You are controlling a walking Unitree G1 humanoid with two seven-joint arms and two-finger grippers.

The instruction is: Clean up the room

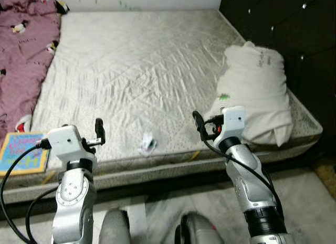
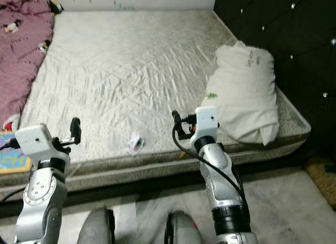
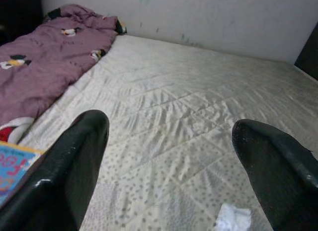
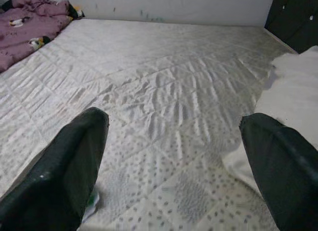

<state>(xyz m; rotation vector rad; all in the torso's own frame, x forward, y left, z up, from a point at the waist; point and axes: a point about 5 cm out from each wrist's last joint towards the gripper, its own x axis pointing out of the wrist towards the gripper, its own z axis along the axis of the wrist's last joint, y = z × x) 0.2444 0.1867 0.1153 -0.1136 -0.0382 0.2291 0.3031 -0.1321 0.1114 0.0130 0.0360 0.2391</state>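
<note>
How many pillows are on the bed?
1. The white pillow lies at the bed's right edge, beside the dark headboard, just past the right tool. Another could be hidden under the purple blanket on the left.

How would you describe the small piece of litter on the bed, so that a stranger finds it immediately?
Look at the mattress, along its near edge, roughly midway between the left gripper and the right gripper. There lies a small crumpled white wrapper, the only loose scrap there, far smaller than the pillow or the picture book.
</note>
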